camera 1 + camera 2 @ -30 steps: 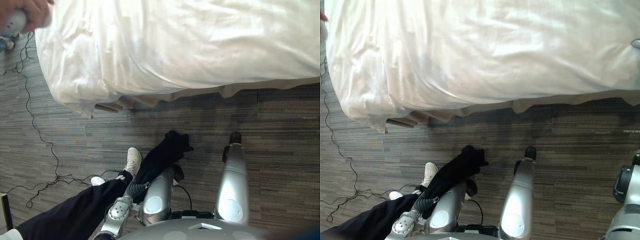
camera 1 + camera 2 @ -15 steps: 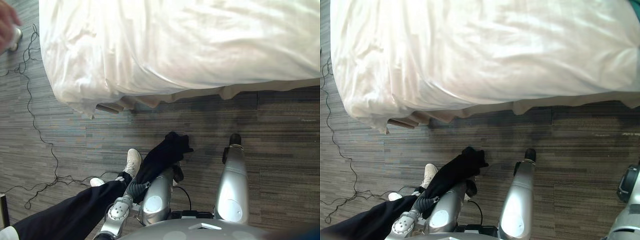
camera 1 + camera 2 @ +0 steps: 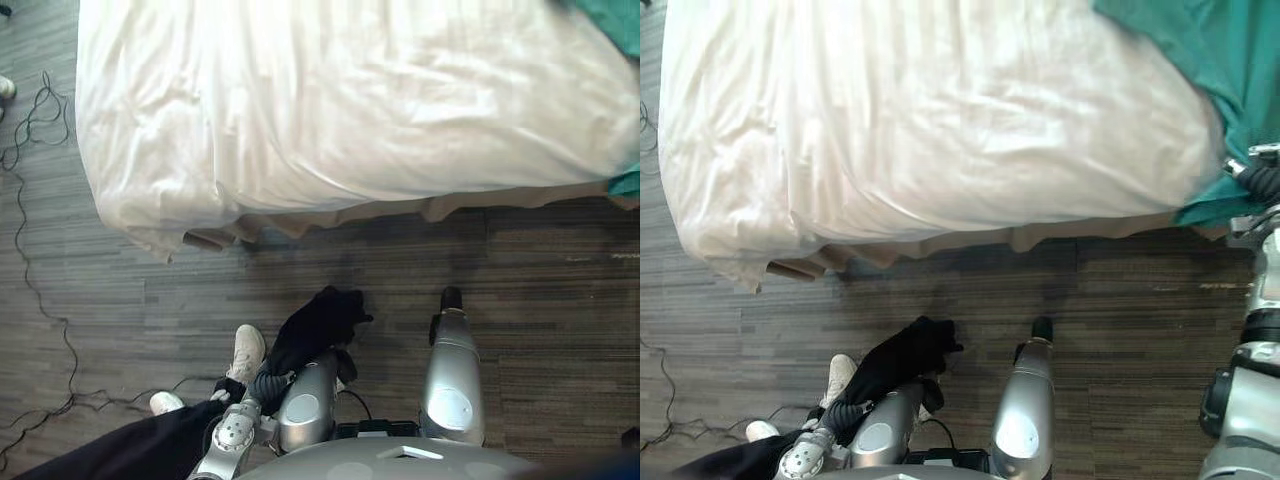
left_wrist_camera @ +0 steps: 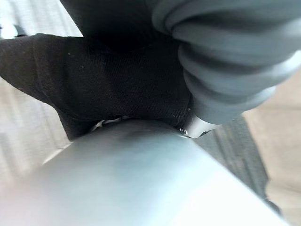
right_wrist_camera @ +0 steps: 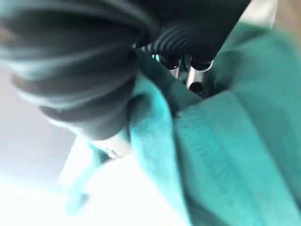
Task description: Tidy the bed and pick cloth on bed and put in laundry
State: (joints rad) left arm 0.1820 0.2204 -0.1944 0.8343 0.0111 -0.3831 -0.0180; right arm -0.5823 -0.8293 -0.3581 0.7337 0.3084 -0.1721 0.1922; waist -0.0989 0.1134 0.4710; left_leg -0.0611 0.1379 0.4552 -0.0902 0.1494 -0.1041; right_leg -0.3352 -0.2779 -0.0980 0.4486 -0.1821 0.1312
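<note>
A black cloth hides the left robot hand (laundry-bound, I guess). The right robot hand is in teal cloth on the bed; both hands are closed on their cloths.

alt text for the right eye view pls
A white duvet covers the bed, a teal cloth over its right corner by the right hand. Below, a black cloth drapes the left hand, beside a person's shoe on striped carpet.
</note>
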